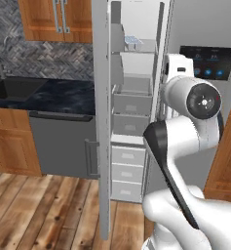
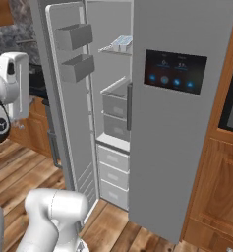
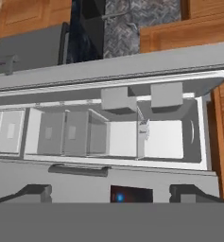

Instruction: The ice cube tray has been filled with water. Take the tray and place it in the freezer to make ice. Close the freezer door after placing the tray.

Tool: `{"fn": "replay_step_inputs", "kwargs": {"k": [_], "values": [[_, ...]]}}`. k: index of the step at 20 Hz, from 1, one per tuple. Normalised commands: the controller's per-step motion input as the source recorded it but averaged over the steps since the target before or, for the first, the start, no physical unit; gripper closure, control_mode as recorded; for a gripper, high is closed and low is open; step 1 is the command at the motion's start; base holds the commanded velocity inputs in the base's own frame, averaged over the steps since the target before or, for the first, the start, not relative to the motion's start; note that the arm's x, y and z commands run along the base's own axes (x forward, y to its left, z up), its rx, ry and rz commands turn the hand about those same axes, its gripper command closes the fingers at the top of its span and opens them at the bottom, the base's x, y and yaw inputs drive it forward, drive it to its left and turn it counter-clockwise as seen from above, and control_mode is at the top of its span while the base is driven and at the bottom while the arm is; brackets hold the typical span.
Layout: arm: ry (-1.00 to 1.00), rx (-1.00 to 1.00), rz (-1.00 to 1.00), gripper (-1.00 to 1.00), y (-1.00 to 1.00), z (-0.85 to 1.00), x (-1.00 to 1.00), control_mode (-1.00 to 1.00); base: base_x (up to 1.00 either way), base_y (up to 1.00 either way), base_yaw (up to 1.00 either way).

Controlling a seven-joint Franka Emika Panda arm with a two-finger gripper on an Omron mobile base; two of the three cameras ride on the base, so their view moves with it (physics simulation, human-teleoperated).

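Even, soft rendered light; faint shadows, no glare; coarse, slightly blurred pictures.

The ice cube tray (image 1: pixel 132 40) on the freezer (image 1: pixel 136 97) shelf is small but shows its cells.

Base views flank arm, sharing freezer (image 1: pixel 134 97) interior (hand view rolled sideways).

You see a glossy white arm (image 1: pixel 195 132) of rounded segments, with a dark grey joint band and a round dark grey end cap.
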Motion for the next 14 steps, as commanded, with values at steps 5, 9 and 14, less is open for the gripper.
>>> {"fn": "replay_step_inputs", "kwargs": {"k": [5,9,14], "values": [[0.0,0.0,0.0,-1.0,0.67,0.0,0.0,-1.0,0.0,0.0,0.0],[0.0,0.0,0.0,-1.0,0.55,0.0,0.04,-1.0,0.0,0.0,0.0],[0.0,0.0,0.0,-1.0,0.39,0.0,0.01,-1.0,0.0,0.0,0.0]]}}
